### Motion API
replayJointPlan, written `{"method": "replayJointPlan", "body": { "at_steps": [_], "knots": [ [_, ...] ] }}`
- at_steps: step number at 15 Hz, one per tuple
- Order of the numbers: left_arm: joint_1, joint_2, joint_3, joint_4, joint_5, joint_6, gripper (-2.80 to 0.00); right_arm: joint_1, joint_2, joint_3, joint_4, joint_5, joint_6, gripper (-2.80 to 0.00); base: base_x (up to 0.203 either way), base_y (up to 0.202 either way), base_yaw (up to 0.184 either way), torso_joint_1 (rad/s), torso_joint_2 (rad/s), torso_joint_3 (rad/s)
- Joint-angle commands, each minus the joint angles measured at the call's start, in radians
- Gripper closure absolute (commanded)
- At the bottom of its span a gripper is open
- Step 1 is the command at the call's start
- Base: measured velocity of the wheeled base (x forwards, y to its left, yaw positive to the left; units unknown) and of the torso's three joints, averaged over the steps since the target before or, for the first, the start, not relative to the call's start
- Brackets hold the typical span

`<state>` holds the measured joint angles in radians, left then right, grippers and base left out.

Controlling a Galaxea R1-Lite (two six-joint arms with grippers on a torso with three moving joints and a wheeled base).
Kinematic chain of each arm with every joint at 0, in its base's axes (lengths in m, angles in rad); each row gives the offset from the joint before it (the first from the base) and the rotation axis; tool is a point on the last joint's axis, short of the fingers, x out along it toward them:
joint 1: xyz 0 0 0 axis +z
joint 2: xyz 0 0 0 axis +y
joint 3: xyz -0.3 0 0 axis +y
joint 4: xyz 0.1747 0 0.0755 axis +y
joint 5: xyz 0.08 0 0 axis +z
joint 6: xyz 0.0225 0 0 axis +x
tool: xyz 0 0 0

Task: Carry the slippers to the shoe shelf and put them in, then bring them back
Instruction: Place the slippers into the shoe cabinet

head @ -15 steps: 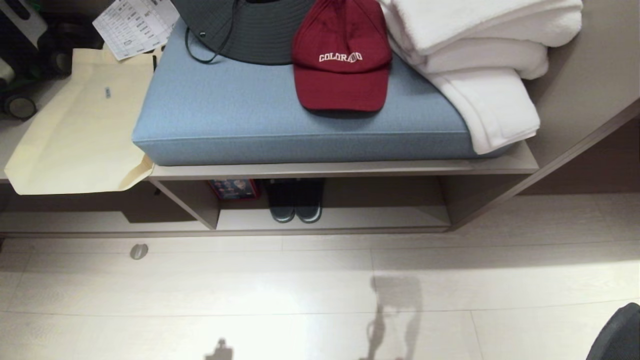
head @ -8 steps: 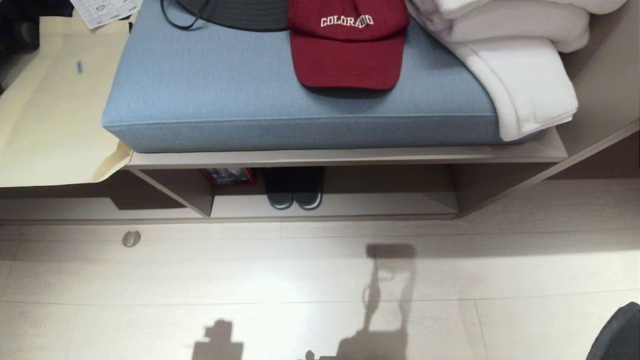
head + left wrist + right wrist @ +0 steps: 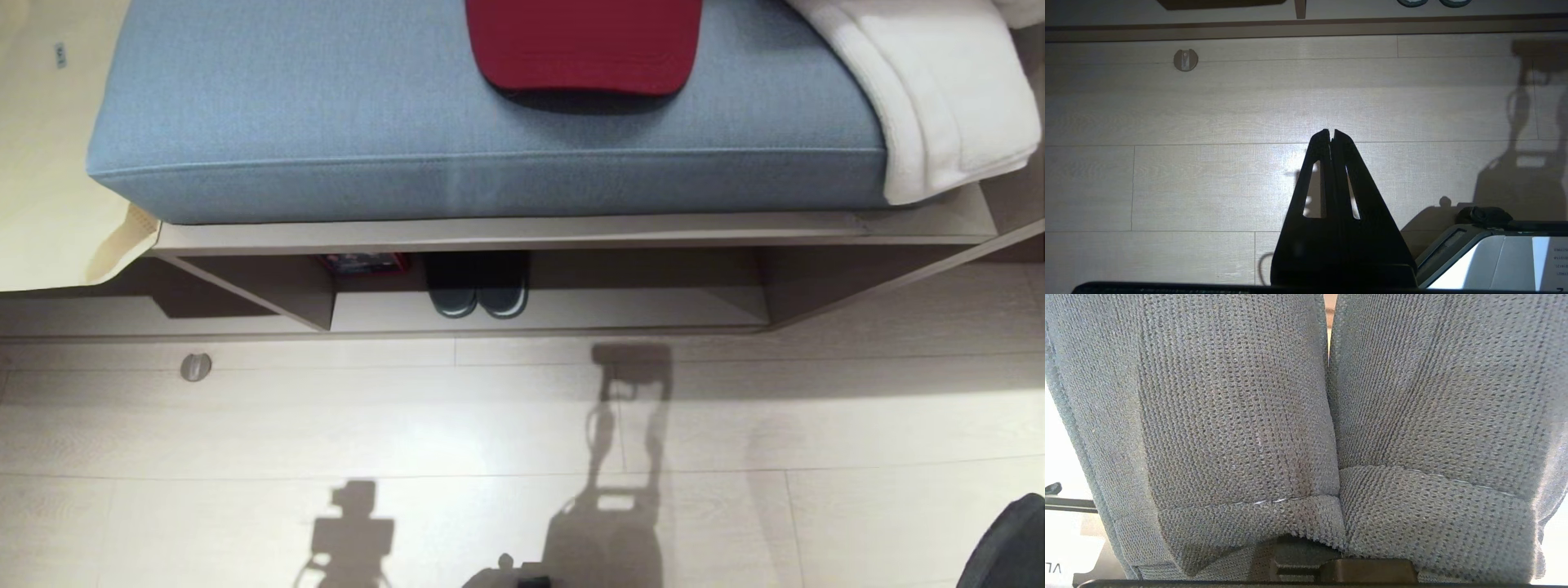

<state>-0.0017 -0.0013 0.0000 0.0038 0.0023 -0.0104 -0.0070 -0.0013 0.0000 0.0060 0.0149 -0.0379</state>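
Right wrist view is filled by the pair of flat slate blue-grey knitted-fabric slippers (image 3: 1327, 428), pressed side by side with a thin seam of light between them; the right gripper (image 3: 1331, 559) has its jaws clamped on them at the stitched band, so their long axis runs straight out from the jaws. In the left wrist view the left gripper (image 3: 1331, 132) hangs over the pale wood-plank floor (image 3: 1208, 175), its black jaws together and empty. Neither arm shows in the head view, only their shadows on the floor. Farther off stands the shoe shelf (image 3: 637, 310), a low pale laminate cubby under the bench (image 3: 506, 233) that carries a blue cushion (image 3: 326, 98), a red cap (image 3: 584, 41) and a white towel (image 3: 947, 106). A darker pair of shoes with white sole edges (image 3: 479, 298) sits left of centre in the cubby, heels outward. The free shelf floor lies to their right, ahead of the right arm, so I judge the slippers should go in lengthwise there.
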Motion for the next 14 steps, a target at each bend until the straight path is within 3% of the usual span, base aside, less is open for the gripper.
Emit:
{"method": "replayJointPlan", "body": {
  "at_steps": [1, 14],
  "knots": [
    [0.0, 0.001, 0.0, 0.001, 0.001, 0.0, 0.0, 0.001, -0.002, 0.0, 0.0, 0.0, 0.0, 0.0, 0.0, 0.0, 0.0, 0.002, 0.01, -0.199],
    [0.0, 0.001, 0.0, 0.001, 0.001, -0.003, 0.0, 0.001, 0.0, 0.0, 0.0, -0.006, -0.005, 0.0, 0.0, 0.0, 0.0, 0.003, 0.0, -0.198]
  ]
}}
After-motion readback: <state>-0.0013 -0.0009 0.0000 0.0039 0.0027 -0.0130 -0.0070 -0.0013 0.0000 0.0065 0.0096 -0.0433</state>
